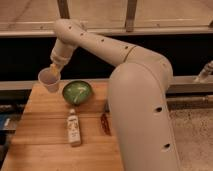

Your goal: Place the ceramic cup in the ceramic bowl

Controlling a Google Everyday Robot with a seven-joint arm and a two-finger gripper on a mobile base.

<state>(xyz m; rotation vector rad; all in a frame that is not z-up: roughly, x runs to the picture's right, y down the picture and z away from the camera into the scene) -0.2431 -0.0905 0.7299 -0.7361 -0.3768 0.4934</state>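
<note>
Hanging over the back left of the wooden table (35,147), the gripper (54,70) is closed tight on the rim of the ceramic cup (48,81), holding it tilted in the air just left of the ceramic bowl (77,92), a white bottle (74,129) lying nearer the front

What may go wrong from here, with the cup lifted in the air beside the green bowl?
The claw holds the ceramic cup near its rim, lifted and tilted over the wooden table; it might slip and fall. The cup hangs left of the ceramic bowl, not over it; an early release could miss or strike the bowl's rim.
</note>
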